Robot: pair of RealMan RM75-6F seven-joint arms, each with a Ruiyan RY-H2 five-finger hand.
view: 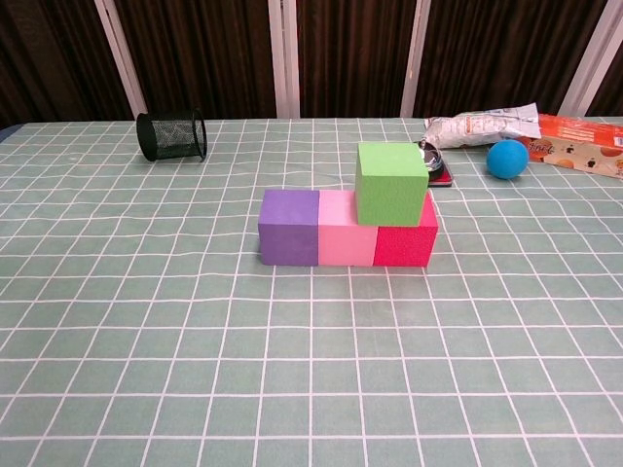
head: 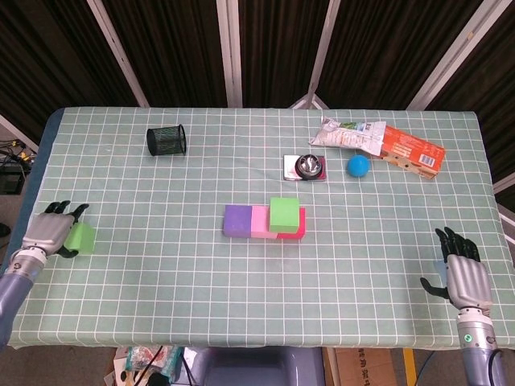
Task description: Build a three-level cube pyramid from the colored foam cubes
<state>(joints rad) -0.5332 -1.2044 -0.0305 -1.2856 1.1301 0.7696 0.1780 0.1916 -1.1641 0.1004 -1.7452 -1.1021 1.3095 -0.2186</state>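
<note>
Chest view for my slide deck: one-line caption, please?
Green cube sits atop the purple, pink and red cube row.

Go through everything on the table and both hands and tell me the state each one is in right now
Left hand: grips the loose green cube at the table's left edge.
Right hand: open, holding nothing.
Purple cube, pink cube, red cube: touching in one row.
Stacked green cube: on the row's right end.
Mesh cup: on its side.

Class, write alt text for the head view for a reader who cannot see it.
A purple cube, pink cube and red cube form a row mid-table, a green cube stacked on its right part. The left hand holds another green cube.
</note>
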